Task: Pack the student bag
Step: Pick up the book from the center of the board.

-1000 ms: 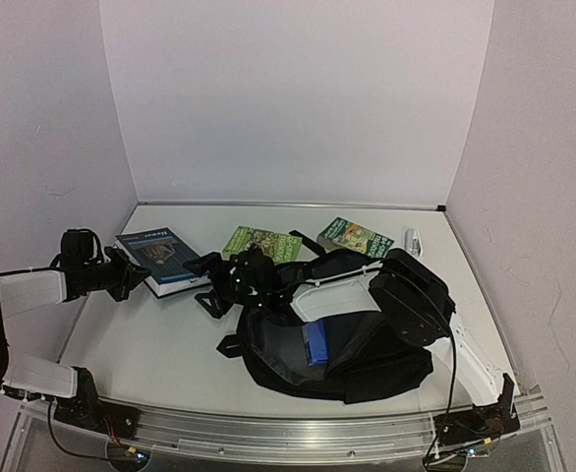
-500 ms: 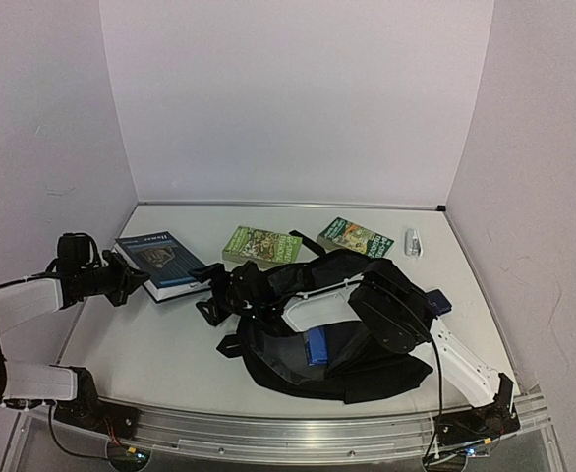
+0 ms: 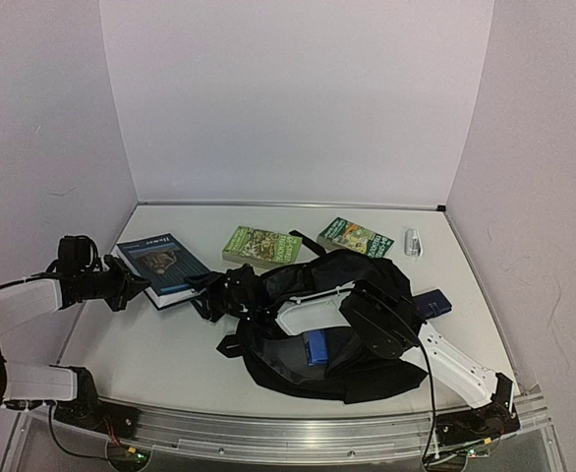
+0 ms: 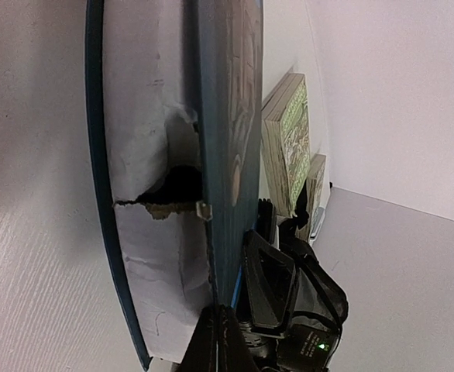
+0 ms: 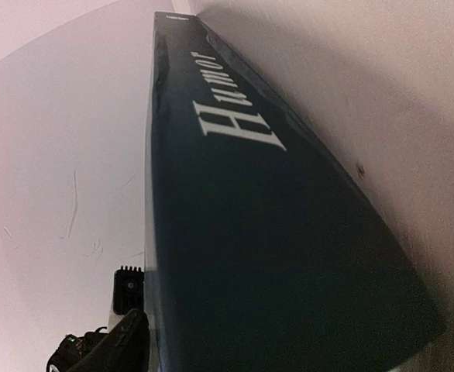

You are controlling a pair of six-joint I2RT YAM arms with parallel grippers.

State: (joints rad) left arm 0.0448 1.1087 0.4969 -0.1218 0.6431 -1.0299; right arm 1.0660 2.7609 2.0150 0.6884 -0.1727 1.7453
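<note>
The student bag [image 3: 352,366], a black backpack, lies open at the table's middle with grey lining and a blue item [image 3: 316,347] inside. A blue "Humor" book [image 3: 160,262] lies left of it. My left gripper [image 3: 126,286] is shut, with its tips [image 4: 215,341] against the book's torn page edge [image 4: 153,256]. My right arm reaches over the bag. Its gripper [image 3: 219,288] is at the book's right corner. The cover [image 5: 250,232] fills the right wrist view, and one finger [image 5: 126,341] presses the book's edge. The other finger is hidden.
Two green books [image 3: 261,244] [image 3: 355,236] and a small white object [image 3: 413,241] lie along the back. A dark blue pouch [image 3: 432,303] sits right of the bag. The bag's straps [image 3: 231,344] trail left. Side walls stand close on both sides.
My right arm shifted a little over the bag, uncovering the pouch, and its jaws closed in on the blue book's corner. The book shifted slightly nearer. The left gripper stayed shut at the book's left edge.
</note>
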